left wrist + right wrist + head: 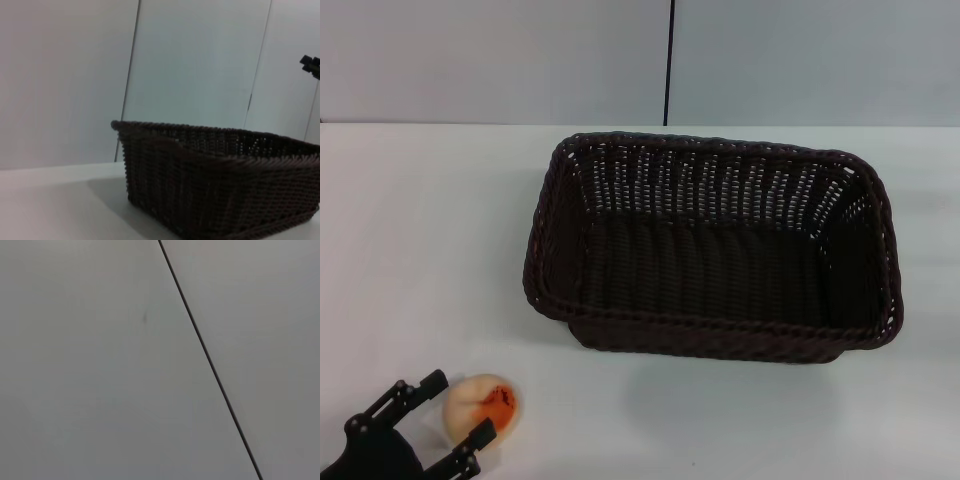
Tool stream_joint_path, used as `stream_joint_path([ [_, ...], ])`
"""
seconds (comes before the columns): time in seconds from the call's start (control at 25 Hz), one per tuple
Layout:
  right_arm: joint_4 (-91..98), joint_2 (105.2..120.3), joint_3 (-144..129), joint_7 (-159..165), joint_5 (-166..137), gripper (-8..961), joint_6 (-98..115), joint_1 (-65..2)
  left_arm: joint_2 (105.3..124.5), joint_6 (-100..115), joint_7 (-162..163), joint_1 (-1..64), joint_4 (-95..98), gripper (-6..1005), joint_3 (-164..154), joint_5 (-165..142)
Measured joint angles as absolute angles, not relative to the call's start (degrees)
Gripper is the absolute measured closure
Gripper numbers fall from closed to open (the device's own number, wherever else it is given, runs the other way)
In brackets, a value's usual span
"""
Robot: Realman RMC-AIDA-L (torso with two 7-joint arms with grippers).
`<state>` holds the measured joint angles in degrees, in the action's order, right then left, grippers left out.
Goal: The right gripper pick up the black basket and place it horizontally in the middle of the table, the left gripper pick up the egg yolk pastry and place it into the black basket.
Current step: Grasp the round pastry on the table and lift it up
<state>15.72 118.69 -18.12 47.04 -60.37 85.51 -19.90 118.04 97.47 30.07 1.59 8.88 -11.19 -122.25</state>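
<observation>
The black basket (710,250) stands upright on the white table (420,230), centre-right in the head view, long side across, and it is empty. It also fills the lower part of the left wrist view (220,185). The egg yolk pastry (480,403), a cream bun with an orange-red patch, lies on the table at the front left. My left gripper (467,403) is low at the front left corner, its two thin fingers (420,388) spread on either side of the pastry. The right gripper is out of view.
A grey wall with a dark vertical seam (669,60) runs behind the table. A small black part (311,65) shows high at the edge of the left wrist view. The right wrist view shows only the wall and its seam (210,365).
</observation>
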Motion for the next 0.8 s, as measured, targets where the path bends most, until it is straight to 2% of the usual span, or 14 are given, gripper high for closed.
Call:
stream_joint_path([
  [0.56,15.38,118.74,-18.60,46.96,-60.85,548,85.20,-20.85,118.06,95.38,29.74,1.78,8.48,206,-11.34,-123.38],
  [0.68,15.38,118.74,-18.60,46.93,-60.88,548,84.80,-20.85,118.18,95.20,29.48,2.28,8.31,282,-11.14,-123.41],
  [0.8,15.38,118.74,-18.65,46.35,-60.91,548,84.71,-20.83,118.21,95.17,29.59,2.79,8.27,406,-11.07,-123.41],
])
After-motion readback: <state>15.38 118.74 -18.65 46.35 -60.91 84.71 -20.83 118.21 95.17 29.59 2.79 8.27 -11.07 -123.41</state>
